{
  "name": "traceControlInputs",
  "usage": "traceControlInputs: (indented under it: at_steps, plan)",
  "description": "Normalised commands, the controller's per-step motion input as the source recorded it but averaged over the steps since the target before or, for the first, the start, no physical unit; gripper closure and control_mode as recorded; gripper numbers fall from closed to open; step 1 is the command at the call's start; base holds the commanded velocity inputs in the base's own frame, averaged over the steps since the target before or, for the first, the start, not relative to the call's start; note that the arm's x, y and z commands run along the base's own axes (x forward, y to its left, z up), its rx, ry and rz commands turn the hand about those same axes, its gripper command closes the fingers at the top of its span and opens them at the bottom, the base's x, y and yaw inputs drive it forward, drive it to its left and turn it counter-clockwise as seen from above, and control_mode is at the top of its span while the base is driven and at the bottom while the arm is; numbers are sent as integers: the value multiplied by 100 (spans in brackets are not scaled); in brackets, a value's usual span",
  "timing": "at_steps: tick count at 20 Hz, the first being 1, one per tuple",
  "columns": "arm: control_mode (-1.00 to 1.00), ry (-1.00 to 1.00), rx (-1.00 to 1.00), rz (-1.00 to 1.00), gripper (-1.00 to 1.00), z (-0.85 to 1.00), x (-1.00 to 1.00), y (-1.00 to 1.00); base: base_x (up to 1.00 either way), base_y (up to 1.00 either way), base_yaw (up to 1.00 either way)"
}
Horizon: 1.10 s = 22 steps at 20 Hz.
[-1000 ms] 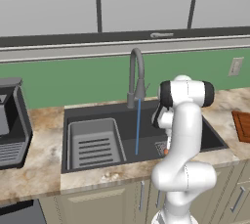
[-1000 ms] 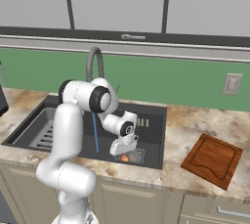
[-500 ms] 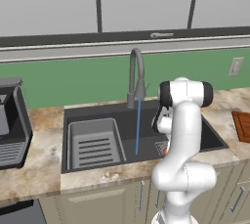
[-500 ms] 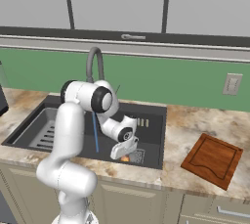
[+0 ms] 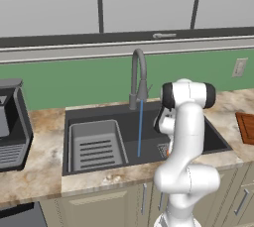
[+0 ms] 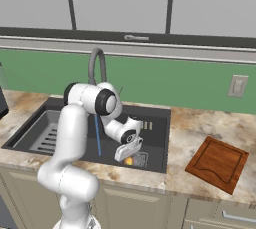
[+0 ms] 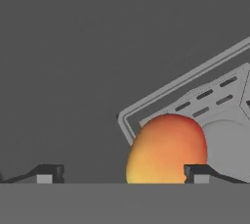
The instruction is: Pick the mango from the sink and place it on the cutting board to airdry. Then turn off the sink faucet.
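The mango point(image 7: 166, 148), orange with a reddish top, lies on the dark sink point(image 6: 156, 132) floor at the corner of the square drain grate point(image 7: 217, 101). My gripper point(image 7: 122, 173) is low over it and open. The fruit sits between the fingertips, close to the right one point(image 7: 197, 171) and well apart from the left one. In the right base view the gripper point(image 6: 129, 151) hangs just above the mango point(image 6: 128, 161). The faucet point(image 5: 140, 71) pours a thin blue stream point(image 5: 140, 129) into the basin. The cutting board point(image 6: 217, 163) lies on the counter to the right of the sink.
A grey ribbed rack tray point(image 5: 95, 146) fills the sink's left half. A dark coffee machine point(image 5: 11, 122) stands on the counter at the far left. A wall outlet point(image 6: 237, 86) sits on the green backsplash. My own arm point(image 5: 184, 137) stands before the sink's right part.
The hand has sunk a little further into the sink toward the mango, and its jaws have narrowed slightly. Water still runs.
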Motion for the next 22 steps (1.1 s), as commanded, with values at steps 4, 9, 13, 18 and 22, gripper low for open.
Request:
traceControlInputs:
  at_steps: [4, 9, 13, 18, 22]
  plan:
    - [-100, 0, 1, 0, -100, -20, 18, 0, 0, 0, 0]
    - [-100, 0, 0, 0, -100, -43, 8, 0, 0, 0, 0]
    - [-100, 0, 0, 0, -100, -48, 10, 0, 0, 0, 0]
    - [-100, 0, 0, 0, -100, -58, 14, 0, 0, 0, 0]
    - [-100, 0, 0, 0, 100, -43, 8, 0, 0, 0, 0]
